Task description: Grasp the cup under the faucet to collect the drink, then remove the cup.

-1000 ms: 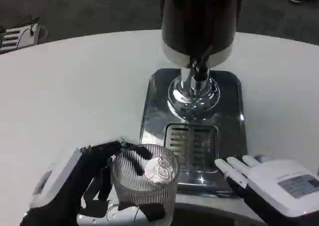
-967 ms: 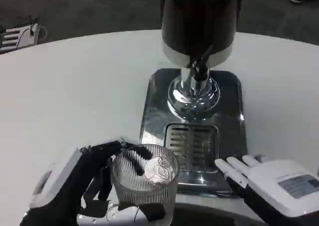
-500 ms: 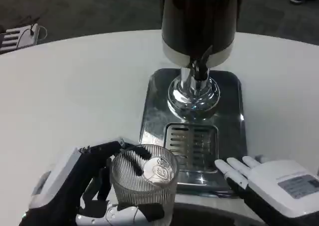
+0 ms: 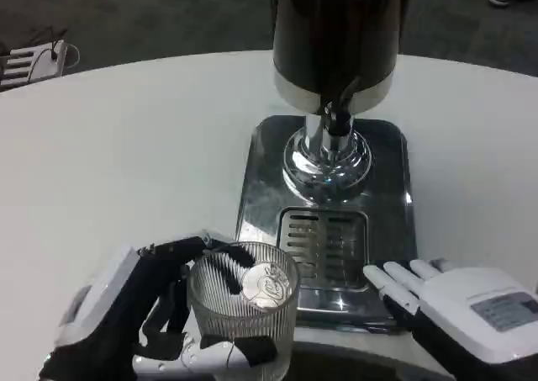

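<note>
At lower left, the left hand grips a ribbed glass cup beside the dispenser's drip tray; the right hand rests open, lower right.

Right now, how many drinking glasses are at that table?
1. A clear ribbed glass cup is in the air above the near edge of the white table, held by the robot's left hand, just in front of the shiny metal drip tray. No others visible.
</note>
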You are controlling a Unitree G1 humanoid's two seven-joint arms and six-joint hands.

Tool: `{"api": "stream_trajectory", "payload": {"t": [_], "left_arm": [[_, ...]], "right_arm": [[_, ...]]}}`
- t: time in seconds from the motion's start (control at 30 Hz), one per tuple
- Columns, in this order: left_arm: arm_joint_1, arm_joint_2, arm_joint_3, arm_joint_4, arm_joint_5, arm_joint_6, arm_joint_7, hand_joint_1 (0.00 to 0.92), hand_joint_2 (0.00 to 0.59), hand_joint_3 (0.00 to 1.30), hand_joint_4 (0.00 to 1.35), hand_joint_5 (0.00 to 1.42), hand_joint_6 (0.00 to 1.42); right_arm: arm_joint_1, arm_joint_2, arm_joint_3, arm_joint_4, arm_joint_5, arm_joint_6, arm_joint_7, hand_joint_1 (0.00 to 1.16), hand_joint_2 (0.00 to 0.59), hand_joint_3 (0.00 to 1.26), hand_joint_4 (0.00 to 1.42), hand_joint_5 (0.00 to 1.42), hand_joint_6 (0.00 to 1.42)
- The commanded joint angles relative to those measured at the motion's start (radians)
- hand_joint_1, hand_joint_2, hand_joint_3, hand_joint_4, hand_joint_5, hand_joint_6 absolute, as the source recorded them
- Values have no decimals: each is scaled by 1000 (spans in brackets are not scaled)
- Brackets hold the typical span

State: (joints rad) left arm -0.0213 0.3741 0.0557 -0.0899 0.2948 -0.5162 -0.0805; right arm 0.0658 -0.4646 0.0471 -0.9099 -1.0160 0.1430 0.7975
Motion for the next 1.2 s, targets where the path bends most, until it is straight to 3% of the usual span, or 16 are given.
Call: {"api": "stream_trajectory", "payload": {"t": [0.03, 0.37, 0.7, 1.2], "left_arm": [[-85, -21, -21, 90, 46, -17, 48, 586, 0, 981, 1127, 1285, 1424], [-336, -35, -67, 351, 135, -29, 147, 586, 0, 979, 1127, 1285, 1424], [-564, -38, -154, 615, 217, -33, 242, 586, 0, 979, 1127, 1285, 1424], [-755, -73, -271, 863, 283, -42, 362, 582, 0, 961, 1095, 1262, 1424]], "right_arm": [[13, 7, -29, -22, 7, 0, 5, 473, 498, 0, 0, 0, 1], [53, 3, -84, -38, 36, -5, 0, 473, 498, 0, 0, 0, 1], [68, -3, -123, -36, 70, -8, -7, 473, 498, 0, 0, 0, 8], [79, -14, -143, -32, 101, -5, -8, 471, 498, 0, 0, 0, 17]]}}
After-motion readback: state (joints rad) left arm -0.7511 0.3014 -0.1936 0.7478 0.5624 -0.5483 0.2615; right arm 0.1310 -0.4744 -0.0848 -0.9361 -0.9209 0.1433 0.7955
